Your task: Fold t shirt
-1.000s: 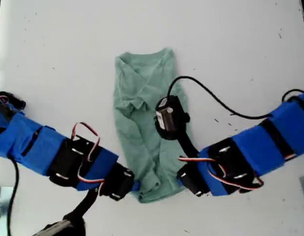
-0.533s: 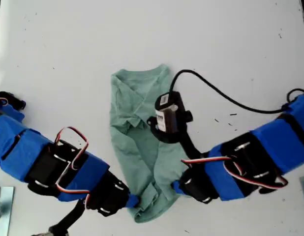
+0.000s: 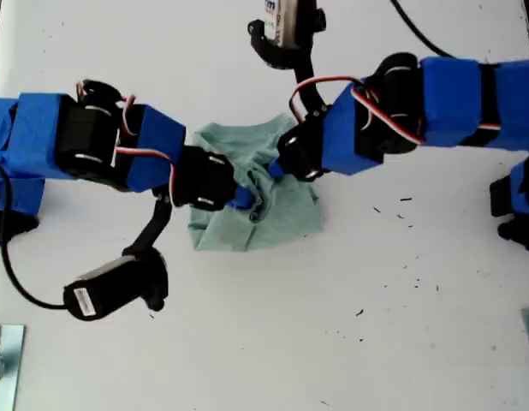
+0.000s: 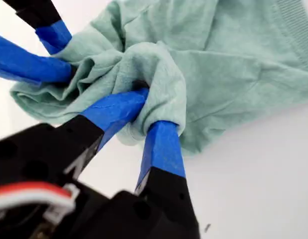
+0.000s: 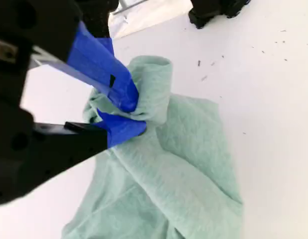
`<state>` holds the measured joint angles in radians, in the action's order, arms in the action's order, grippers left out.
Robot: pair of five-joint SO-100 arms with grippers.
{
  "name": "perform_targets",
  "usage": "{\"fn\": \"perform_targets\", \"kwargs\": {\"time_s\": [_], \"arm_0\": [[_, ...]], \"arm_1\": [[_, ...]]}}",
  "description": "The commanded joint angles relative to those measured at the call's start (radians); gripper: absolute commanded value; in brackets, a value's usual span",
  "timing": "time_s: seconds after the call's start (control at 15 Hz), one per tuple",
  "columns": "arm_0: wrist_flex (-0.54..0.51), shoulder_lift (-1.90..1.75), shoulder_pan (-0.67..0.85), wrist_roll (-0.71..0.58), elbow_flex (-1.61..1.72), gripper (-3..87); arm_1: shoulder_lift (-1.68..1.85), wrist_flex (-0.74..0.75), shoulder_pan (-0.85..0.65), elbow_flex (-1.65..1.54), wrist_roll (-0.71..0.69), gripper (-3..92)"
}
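T shirt (image 3: 277, 214), bunched, wrinkled, sage-green.

A white table (image 3: 393, 282) filled the frame in the exterior view, its surface dotted with small dark specks (image 3: 360, 312) toward that view's right. A metallic object (image 3: 3, 355) sat at the exterior view's lower left corner, cropped by the edge and too little of it visible to identify.

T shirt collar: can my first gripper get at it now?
Probably not at once: my first gripper is shut on a bunch of the t shirt. The collar itself lies uncovered.
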<state>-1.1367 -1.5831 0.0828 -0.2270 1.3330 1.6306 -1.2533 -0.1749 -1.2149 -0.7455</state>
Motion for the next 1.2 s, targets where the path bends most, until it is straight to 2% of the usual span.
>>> {"fn": "perform_targets", "kwargs": {"time_s": [0.0,0.13,0.2,0.27,0.33,0.47,0.67,0.8,0.87,0.93,1.0,1.13], "arm_0": [[-0.006,-0.245,0.078,-0.002,0.13,27.9],[0.135,-0.678,0.29,0.0,0.6,28.1],[0.156,-0.9,0.371,-0.02,0.784,27.2],[0.117,-1.071,0.4,-0.012,0.9,26.4],[0.097,-1.2,0.387,0.009,1.003,26.1],[0.149,-1.453,0.235,0.11,1.238,23.5],[0.195,-1.835,0.051,0.284,1.637,22.5],[0.121,-2.014,-0.02,0.344,1.776,21.6],[0.107,-2.022,-0.037,0.334,1.835,21.4],[0.089,-2.019,-0.031,0.295,1.898,21.1],[0.107,-2.016,-0.018,0.089,1.91,20.9],[0.109,-2.02,-0.018,0.038,1.91,20.6]], "arm_1": [[0.075,-0.005,-0.132,0.021,-0.08,44.0],[0.25,0.054,-0.331,-0.141,-0.083,34.9],[0.368,0.083,-0.41,-0.255,-0.077,33.5],[0.491,0.092,-0.466,-0.368,-0.071,32.8],[0.618,0.072,-0.508,-0.479,-0.072,32.8],[0.862,0.034,-0.526,-0.727,-0.041,32.8],[1.235,0.115,-0.46,-1.284,0.086,31.3],[1.626,0.114,-0.393,-1.664,0.201,24.6],[1.891,-0.005,-0.385,-1.813,0.229,23.1],[1.858,-0.002,-0.4,-1.888,0.316,22.5],[1.873,-0.026,-0.4,-1.898,0.344,21.3],[1.873,-0.067,-0.486,-1.898,0.293,21.1]]}}
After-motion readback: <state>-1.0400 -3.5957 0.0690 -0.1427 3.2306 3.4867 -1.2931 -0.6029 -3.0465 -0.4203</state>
